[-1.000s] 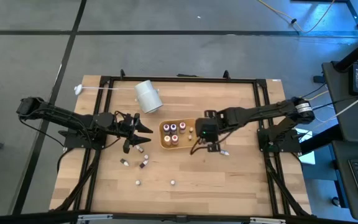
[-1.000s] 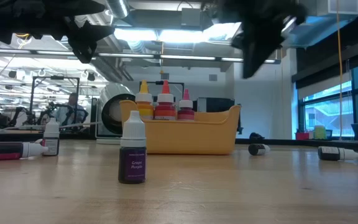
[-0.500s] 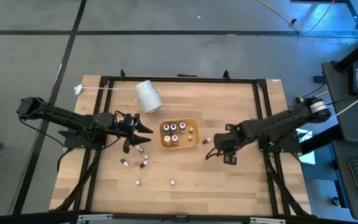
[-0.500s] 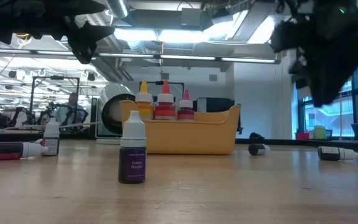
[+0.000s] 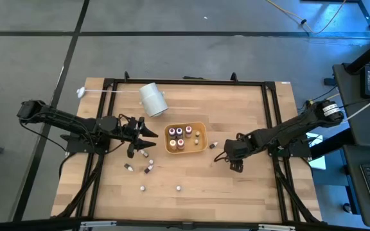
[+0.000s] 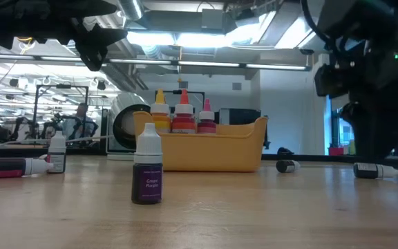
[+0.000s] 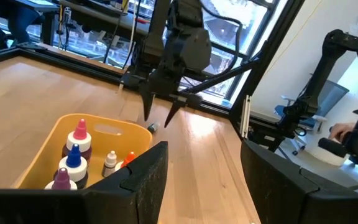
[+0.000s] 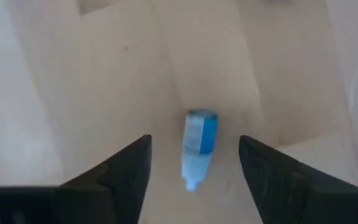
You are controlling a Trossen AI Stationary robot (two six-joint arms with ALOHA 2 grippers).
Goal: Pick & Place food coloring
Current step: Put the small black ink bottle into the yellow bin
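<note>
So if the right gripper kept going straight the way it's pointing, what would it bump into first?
Most likely the little blue bottle lying on the table. The right gripper is open, and the bottle lies between its fingers, straight ahead. How far off it is, the picture doesn't show.

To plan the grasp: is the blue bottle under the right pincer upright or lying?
Lying: the blue bottle shows its full side on the wood, tip outward.

Grey floor [image 5: 191,51] around the table, tall windows [image 6: 365,114], bright ceiling lights [image 6: 206,38].
</note>
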